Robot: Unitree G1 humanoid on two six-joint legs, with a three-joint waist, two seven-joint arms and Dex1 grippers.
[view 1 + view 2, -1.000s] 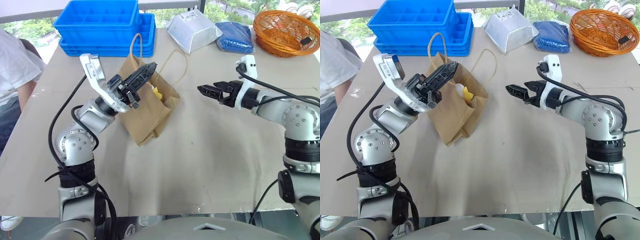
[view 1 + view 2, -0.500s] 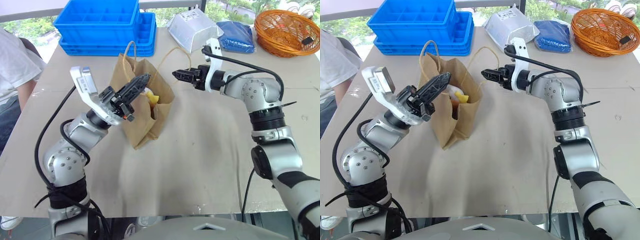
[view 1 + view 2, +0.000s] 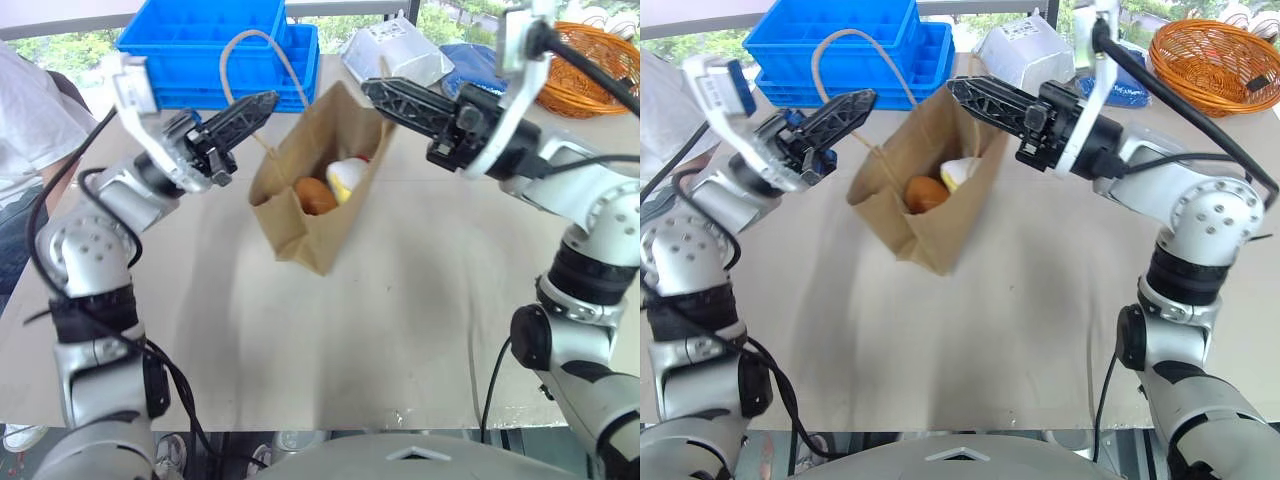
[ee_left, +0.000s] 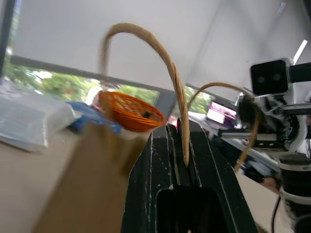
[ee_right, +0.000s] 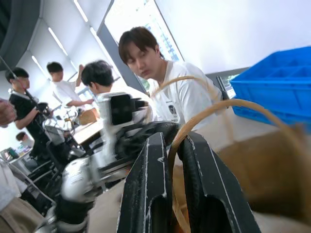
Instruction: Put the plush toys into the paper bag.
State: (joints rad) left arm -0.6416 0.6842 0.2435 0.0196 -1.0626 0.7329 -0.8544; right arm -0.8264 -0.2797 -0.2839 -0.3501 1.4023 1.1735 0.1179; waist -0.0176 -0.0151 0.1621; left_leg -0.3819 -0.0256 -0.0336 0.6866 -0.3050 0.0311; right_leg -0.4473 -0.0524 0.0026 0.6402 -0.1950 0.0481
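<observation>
left hand (image 3: 268, 100) pinches handle (image 3: 250, 45) | right hand (image 3: 375, 90) likely clamps other handle | paper bag (image 3: 305, 215) lifted

- Paper bag (image 3: 310, 205) mouth open between both grippers; brown bread roll (image 3: 315, 196) and white chick (image 3: 348, 177) occupy its inside.
- Behind the bag: blue bins (image 3: 215, 40), white pouch (image 3: 395, 57), orange basket (image 3: 590, 60) line the far edge.
- Tabletop (image 3: 380, 330) in front of the bag is bare.
</observation>
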